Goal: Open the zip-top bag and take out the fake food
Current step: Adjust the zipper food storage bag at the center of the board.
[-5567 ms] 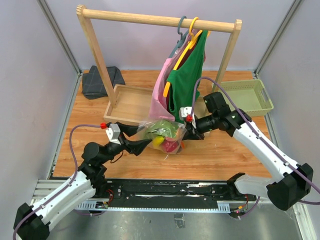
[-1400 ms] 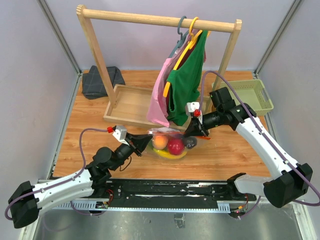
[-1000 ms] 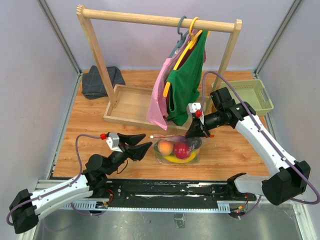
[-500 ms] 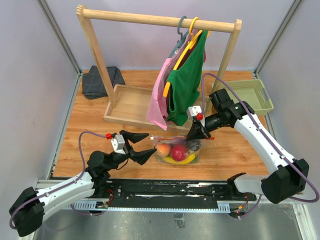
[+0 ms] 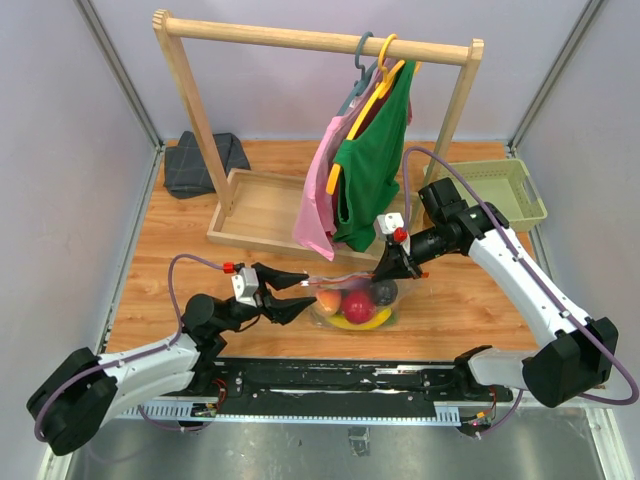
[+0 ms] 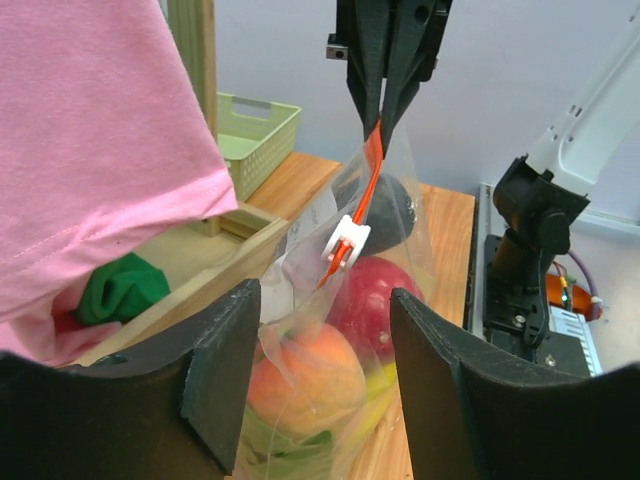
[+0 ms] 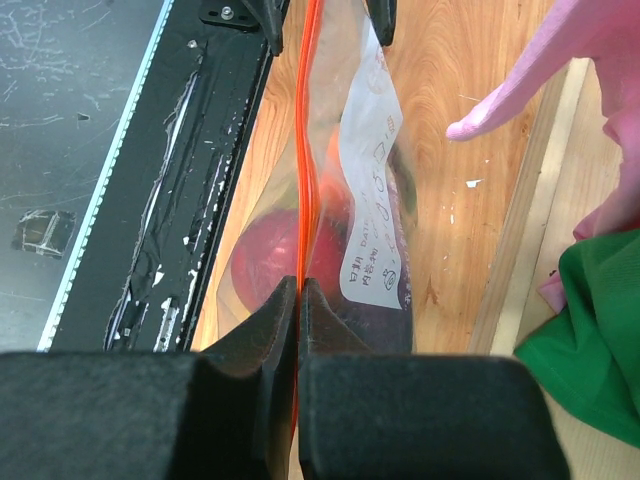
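Observation:
The zip-top bag (image 5: 355, 300) hangs just above the table with its bottom on the wood. My right gripper (image 5: 384, 270) is shut on the far end of its orange-red zip strip (image 7: 303, 150), the jaws pressed flat on it (image 7: 300, 285). The white slider (image 6: 345, 240) sits partway along the strip. The fake food is inside: a peach (image 6: 305, 375), a red fruit (image 6: 375, 305), a dark eggplant (image 6: 385, 210), a yellow banana (image 5: 362, 321). My left gripper (image 5: 310, 291) is open, and the bag's near end lies between its fingers (image 6: 225, 370).
A wooden rack (image 5: 190, 110) stands behind, with pink (image 5: 322, 195) and green (image 5: 372, 160) garments on hangers just behind the bag. A wooden tray (image 5: 255, 210) forms its base. A green basket (image 5: 495, 195) is at the back right, a dark folded cloth (image 5: 200, 165) at the back left.
My left gripper has moved right so its fingers straddle the bag's near end, and they stand narrower than half a second ago. The right gripper still holds the strip.

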{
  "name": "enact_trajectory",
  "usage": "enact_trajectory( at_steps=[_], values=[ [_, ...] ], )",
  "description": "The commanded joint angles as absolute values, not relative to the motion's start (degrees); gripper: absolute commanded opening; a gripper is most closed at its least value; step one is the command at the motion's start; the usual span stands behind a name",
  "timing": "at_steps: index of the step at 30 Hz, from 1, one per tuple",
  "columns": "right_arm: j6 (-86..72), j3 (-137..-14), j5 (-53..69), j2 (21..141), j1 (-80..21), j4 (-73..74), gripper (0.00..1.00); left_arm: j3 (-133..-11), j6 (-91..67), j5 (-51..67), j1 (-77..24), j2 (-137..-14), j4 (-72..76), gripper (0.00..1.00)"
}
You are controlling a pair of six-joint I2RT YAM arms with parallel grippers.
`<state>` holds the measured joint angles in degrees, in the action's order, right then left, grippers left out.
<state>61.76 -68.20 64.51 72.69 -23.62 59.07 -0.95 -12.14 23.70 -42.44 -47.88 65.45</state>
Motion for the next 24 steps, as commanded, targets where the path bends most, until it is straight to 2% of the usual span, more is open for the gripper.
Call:
enact_trajectory(
  at_steps=[1, 8, 12, 13, 15, 16, 24],
  values=[
    [62.7, -69.7, 66.4, 72.7, -22.9, 60.9, 0.01, -1.8, -13.0, 26.8, -41.9, -49.6, 73.0, 0.57],
    [62.8, -70.0, 66.5, 72.8, -22.9, 61.2, 0.01, -1.8, -11.4, 26.1, -41.9, -48.8, 71.9, 0.55],
    [62.8, -70.0, 66.3, 72.7, -22.9, 61.2, 0.01, -1.8, -10.7, 26.8, -41.9, -49.4, 71.9, 0.49],
    [62.8, -70.0, 66.4, 72.7, -22.9, 61.2, 0.01, -1.8, -10.6, 27.0, -41.9, -49.6, 72.0, 0.45],
    [62.8, -70.0, 66.4, 72.7, -22.9, 61.2, 0.01, -1.8, -10.3, 27.0, -41.9, -50.1, 72.3, 0.28],
    [62.8, -69.9, 66.4, 72.8, -22.9, 61.2, 0.01, -2.0, -10.2, 26.6, -41.9, -50.4, 72.3, 0.23],
    [62.9, -69.9, 66.2, 72.8, -22.9, 61.3, 0.03, -3.0, -10.1, 26.1, -41.8, -53.0, 72.7, 0.22]
  ],
)
